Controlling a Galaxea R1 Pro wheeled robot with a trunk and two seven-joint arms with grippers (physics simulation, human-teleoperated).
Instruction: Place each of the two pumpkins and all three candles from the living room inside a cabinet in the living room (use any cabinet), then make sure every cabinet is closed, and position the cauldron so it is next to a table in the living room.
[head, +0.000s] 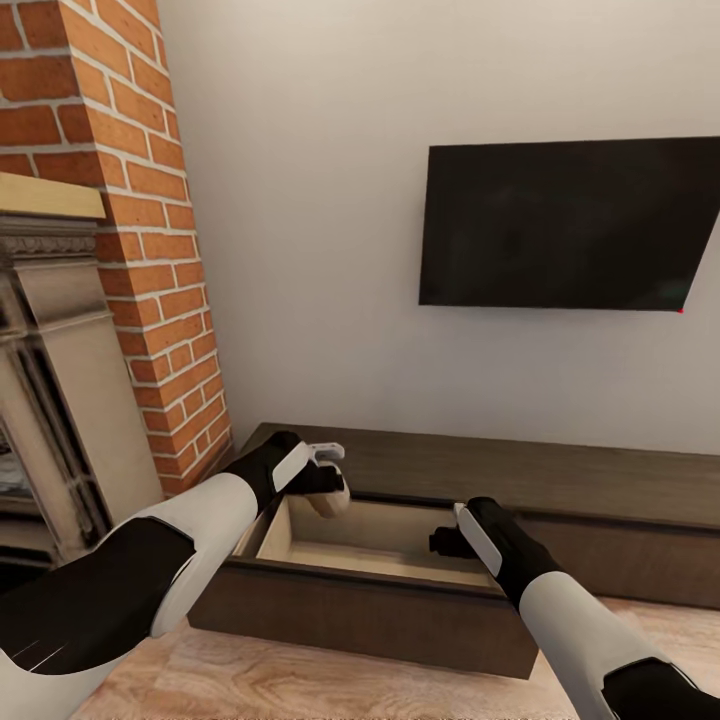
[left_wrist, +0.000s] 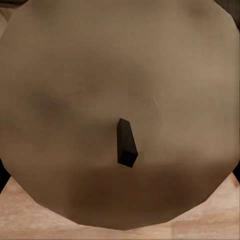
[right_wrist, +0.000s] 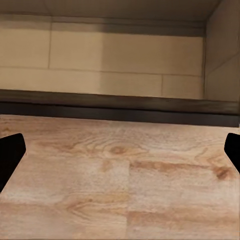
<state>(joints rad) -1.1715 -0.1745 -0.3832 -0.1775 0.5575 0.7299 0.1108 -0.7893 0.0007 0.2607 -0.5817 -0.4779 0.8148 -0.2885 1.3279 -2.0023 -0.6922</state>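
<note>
A tan candle (head: 328, 497) is gripped by the left tool (head: 322, 478) above the cabinet (head: 600, 480)'s open drawer (head: 370, 545); the right tool (head: 447, 541) is held wide apart, empty. Released near the drawer edge, the candle could be knocked onto the floor (head: 300, 685)

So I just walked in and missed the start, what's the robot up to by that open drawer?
It is putting a candle away. The left pincer holds a tan candle over the left end of the open drawer of the long dark cabinet; the left wrist view shows the candle's top with its dark wick. The right pincer hangs open and empty over the drawer's right part. No other items show inside the visible part of the drawer.
</note>
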